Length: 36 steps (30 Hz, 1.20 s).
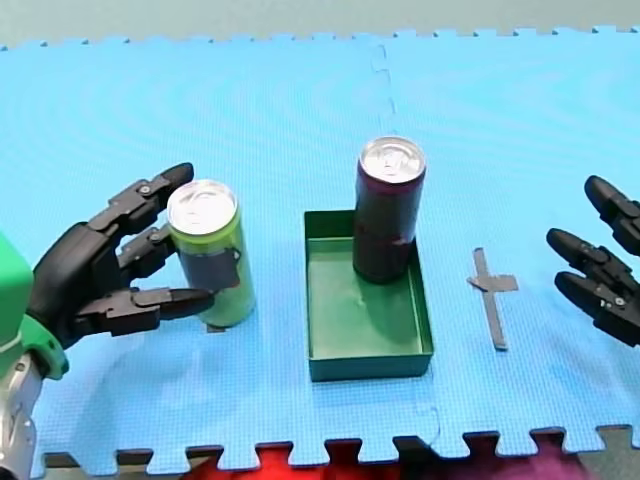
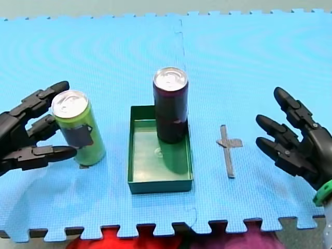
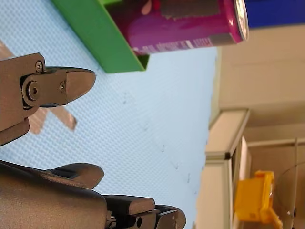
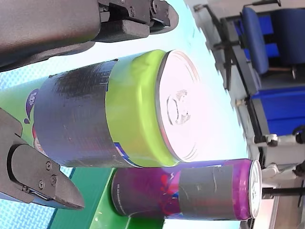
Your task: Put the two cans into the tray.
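A green can (image 1: 210,260) with a dark tape band stands upright on the blue mat, left of the green tray (image 1: 370,365). My left hand (image 1: 165,240) brackets it, with the fingers behind it and the thumb in front near its lower half. I cannot tell whether they press on it. The second wrist view shows the same green can (image 4: 133,109) between those fingers, with the purple can (image 4: 190,191) beyond. The purple can (image 1: 388,215) stands upright inside the tray at its far end. My right hand (image 2: 290,140) is over the mat to the right, holding nothing.
A grey tape cross (image 1: 490,295) lies on the mat between the tray and my right hand. The mat's jagged front edge (image 1: 330,450) runs close below the tray. The first wrist view shows the purple can (image 3: 190,24) and the tray's corner (image 3: 95,33).
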Tool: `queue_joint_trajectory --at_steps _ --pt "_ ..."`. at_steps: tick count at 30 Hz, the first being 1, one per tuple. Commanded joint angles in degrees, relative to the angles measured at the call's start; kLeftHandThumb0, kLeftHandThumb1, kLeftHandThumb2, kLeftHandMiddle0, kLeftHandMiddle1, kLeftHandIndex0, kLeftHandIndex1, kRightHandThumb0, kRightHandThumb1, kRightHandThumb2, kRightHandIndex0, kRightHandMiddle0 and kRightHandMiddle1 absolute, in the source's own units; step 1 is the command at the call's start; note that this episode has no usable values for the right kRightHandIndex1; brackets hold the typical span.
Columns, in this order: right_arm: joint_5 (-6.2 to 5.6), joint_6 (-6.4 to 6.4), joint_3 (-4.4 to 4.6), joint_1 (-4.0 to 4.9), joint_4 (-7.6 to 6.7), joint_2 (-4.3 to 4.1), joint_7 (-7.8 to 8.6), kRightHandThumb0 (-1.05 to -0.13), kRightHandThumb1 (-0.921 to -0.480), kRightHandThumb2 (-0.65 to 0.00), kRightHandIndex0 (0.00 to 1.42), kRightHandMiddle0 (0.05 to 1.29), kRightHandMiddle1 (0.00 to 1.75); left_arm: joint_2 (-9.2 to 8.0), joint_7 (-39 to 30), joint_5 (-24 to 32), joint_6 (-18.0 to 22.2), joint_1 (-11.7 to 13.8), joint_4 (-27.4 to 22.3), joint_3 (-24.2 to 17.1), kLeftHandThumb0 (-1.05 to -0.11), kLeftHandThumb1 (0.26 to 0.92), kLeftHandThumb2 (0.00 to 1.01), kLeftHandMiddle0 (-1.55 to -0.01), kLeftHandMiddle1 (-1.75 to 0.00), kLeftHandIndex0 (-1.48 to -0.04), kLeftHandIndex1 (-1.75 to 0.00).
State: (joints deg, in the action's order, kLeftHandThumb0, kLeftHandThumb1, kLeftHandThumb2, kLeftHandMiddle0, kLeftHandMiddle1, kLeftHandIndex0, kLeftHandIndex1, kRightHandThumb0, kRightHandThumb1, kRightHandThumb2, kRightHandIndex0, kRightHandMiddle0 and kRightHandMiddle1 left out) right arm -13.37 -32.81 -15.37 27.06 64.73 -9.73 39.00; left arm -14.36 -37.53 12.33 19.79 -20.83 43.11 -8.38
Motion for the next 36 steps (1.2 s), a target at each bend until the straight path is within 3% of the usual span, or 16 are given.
queue_joint_trajectory --at_steps 1,8,13,28,36 --pt "-0.34 0.10 -0.20 0.09 -0.30 -0.34 -0.02 -1.048 -0.921 -0.225 0.28 0.15 0.00 -0.03 0.2 0.0 -0.1 0.0 -0.1 0.1 -1.037 0.616 0.00 -0.23 -0.01 -0.10 0.00" --pt "-0.49 0.35 -0.27 0.17 -0.42 -0.38 0.09 -1.048 -0.921 -0.234 0.28 0.15 0.00 1.52 3.9 -0.5 3.7 -0.4 1.7 -0.8 -0.997 0.605 0.00 -0.30 -0.04 -0.10 0.00" --pt "-0.49 0.48 -0.21 0.09 -0.82 -0.35 0.01 -1.048 -0.921 -0.239 0.27 0.15 0.00 1.72 5.6 -1.3 6.2 -0.9 3.4 -0.7 -0.983 0.603 0.00 -0.35 -0.05 -0.11 0.00" --pt "-0.96 0.43 -0.17 -0.76 -2.29 -0.30 0.17 -1.048 -0.921 -0.253 0.27 0.16 0.00 2.24 6.6 -2.0 7.5 -2.7 6.9 -0.6 -0.969 0.593 0.00 -0.39 -0.02 -0.13 -0.01" --pt "-0.84 0.36 0.08 -1.27 -3.45 -0.27 -0.97 -1.048 -0.921 -0.260 0.27 0.16 0.00 2.29 6.8 -2.3 7.5 -3.2 7.7 -0.4 -0.969 0.594 0.00 -0.41 -0.02 -0.15 -0.01"
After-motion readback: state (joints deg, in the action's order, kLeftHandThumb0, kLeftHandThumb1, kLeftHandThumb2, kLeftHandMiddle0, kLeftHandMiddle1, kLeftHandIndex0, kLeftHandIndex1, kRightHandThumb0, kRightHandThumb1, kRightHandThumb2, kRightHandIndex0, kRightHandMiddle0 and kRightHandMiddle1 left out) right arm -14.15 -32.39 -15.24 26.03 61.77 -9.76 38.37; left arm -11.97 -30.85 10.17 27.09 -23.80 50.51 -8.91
